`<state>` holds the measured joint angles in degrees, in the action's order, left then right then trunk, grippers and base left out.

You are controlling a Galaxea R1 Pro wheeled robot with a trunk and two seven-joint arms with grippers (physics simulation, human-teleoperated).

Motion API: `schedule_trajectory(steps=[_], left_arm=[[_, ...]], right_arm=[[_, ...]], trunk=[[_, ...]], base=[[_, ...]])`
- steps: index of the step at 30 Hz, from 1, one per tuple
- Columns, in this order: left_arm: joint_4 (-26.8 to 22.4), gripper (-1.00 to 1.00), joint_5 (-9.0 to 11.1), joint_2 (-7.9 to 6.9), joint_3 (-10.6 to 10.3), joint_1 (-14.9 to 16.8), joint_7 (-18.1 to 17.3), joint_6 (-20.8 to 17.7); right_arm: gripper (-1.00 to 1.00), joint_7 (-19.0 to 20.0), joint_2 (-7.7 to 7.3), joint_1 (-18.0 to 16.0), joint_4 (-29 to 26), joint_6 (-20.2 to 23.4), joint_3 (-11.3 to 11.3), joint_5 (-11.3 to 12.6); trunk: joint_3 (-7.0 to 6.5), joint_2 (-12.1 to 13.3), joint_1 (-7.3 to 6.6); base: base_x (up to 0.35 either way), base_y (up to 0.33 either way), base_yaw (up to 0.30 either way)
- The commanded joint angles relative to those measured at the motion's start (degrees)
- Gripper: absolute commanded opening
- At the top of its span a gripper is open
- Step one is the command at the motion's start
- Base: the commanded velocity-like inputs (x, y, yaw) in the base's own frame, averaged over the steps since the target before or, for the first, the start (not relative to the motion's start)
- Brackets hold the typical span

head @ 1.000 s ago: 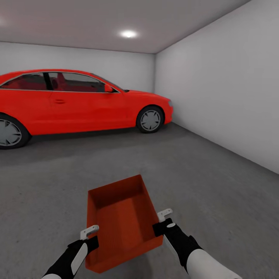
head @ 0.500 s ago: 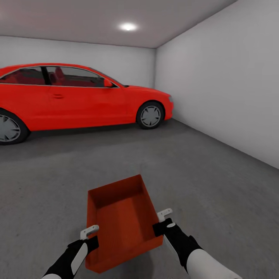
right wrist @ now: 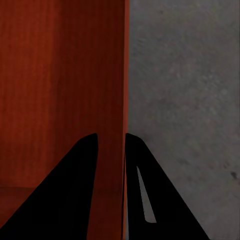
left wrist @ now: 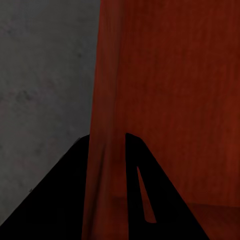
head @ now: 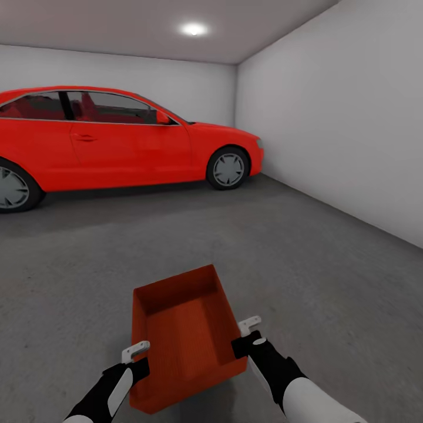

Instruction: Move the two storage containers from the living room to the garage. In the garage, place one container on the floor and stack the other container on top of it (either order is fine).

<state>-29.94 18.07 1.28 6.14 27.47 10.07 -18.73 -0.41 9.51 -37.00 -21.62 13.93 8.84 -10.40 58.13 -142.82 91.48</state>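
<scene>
One orange-red bin (head: 187, 335) held up in front of the robot, over the grey concrete floor (head: 305, 264) of the garage, short axis between the two arms. Left gripper (head: 136, 352) is pinched on the bin's left long wall; the left wrist view shows the wall (left wrist: 102, 150) running between the two fingers. Right gripper (head: 249, 332) is clenched on the right long wall the same way, one finger inside, one outside (right wrist: 124, 150). Bin sits tilted a bit, far end skewed left. It is open-top and nothing shows inside.

Handling, as a guess: looks like stiff thin plastic, light, low walls. Thin rims give little pinch area, so it could pivot or slip if one side lets go first. Best hold is what is used now, nearer the robot's end of the two opposite long walls. Not fragile; should set down flat on concrete fine.

Red car (head: 117, 141) parked ahead near the back wall, white wall (head: 352, 129) on the right, ceiling spotlight (head: 194, 28) on. Second bin not spotted on the floor ahead.

No labels, brands or readable writing on the bin or the car.
</scene>
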Motion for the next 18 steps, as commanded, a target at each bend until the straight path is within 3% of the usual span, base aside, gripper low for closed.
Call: schedule_trajectory(steps=[1,18], left_arm=[[-0.4,-1.00,0.3,0.03,0.3,0.0,0.5,-0.3],[-0.4,-1.00,0.3,0.03,0.3,0.0,0.5,-0.3]], right_arm=[[-1.00,4.4,-0.02,0.0,0.0,0.4,0.1,0.6],[-1.00,4.4,-0.02,0.0,0.0,0.4,0.1,0.6]], trunk=[[0.33,-0.4,0.20],[5.64,-0.6,0.64]], base=[[0.000,0.000,0.000],[0.000,0.000,0.000]])
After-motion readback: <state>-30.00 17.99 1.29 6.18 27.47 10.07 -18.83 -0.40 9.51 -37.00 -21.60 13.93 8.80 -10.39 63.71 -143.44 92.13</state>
